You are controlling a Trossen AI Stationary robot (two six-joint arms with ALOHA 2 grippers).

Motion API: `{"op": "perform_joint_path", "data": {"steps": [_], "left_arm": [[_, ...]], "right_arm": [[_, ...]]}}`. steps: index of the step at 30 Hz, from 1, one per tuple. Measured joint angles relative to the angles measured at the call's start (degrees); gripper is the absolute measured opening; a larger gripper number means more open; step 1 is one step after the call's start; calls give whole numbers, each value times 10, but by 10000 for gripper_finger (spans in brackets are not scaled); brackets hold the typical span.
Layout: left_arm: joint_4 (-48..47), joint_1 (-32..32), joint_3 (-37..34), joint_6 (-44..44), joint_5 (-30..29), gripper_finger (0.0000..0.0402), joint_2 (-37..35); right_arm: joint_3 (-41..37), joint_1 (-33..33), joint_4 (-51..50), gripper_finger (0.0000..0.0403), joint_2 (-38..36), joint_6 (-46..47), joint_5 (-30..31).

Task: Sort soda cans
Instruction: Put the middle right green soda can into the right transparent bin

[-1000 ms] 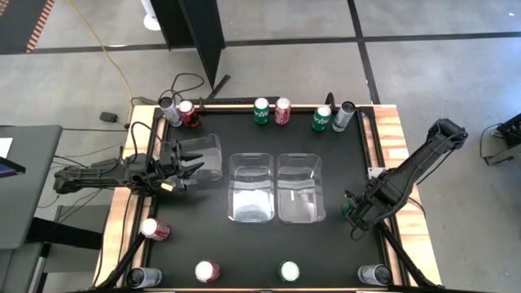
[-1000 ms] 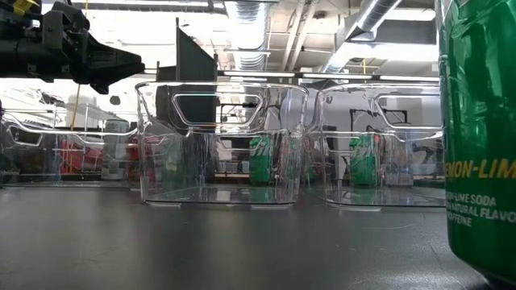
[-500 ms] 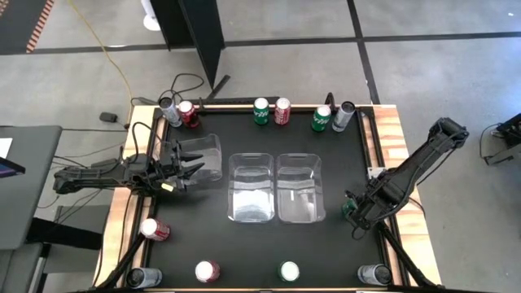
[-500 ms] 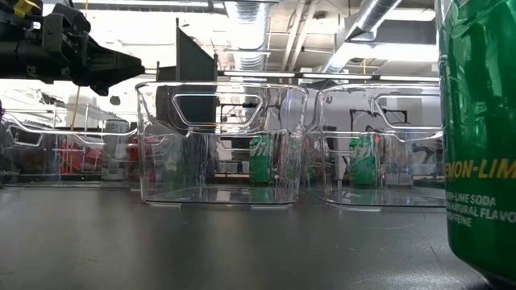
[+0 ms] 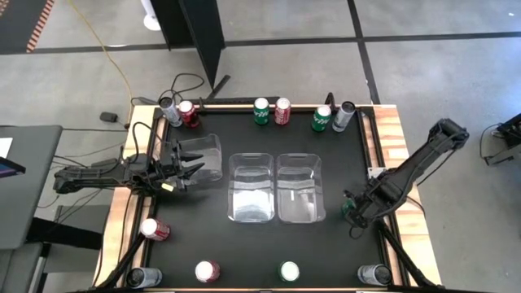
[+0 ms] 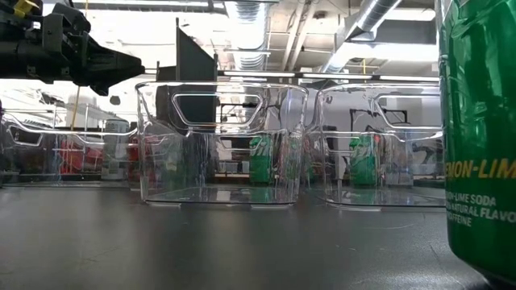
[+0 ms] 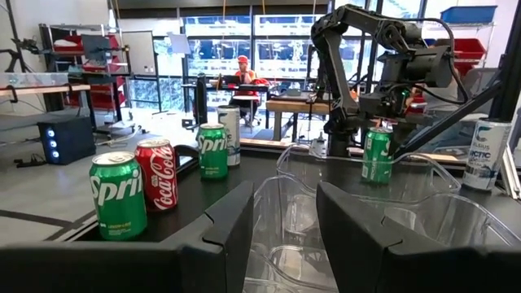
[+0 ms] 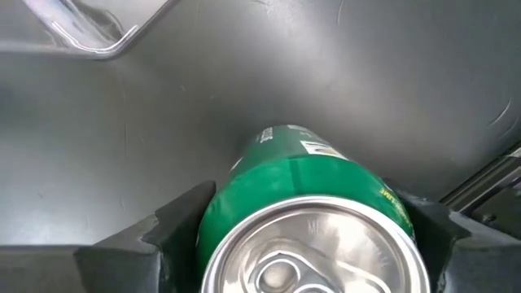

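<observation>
the right end effector (image 5: pixel 352 213) is reaching down at the table's (image 5: pixel 334 248) right edge, just right of the clear bins (image 5: pixel 277 187). its fingers (image 8: pixel 183 216) are flanking a green can (image 8: pixel 305 216) on both sides; whether they are pressing it yet i cannot tell. the can is standing upright on the table. the left end effector (image 5: pixel 191 172) is hovering over the left bin (image 5: pixel 207 155), fingers (image 7: pixel 232 232) slightly spread, pinching nothing. other soda cans (image 5: pixel 273 111) are lining the far and near edges.
</observation>
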Motion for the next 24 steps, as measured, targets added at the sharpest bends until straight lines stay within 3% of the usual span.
{"op": "perform_joint_path", "data": {"steps": [14, 24], "left_arm": [[-2, 0, 0, 0, 0, 132, 0], [-2, 0, 0, -1, 0, 132, 0]], "right_arm": [[66, -87, -85, 303, 0, -126, 1], [180, -154, -171, 301, -1, -233, 67]]}}
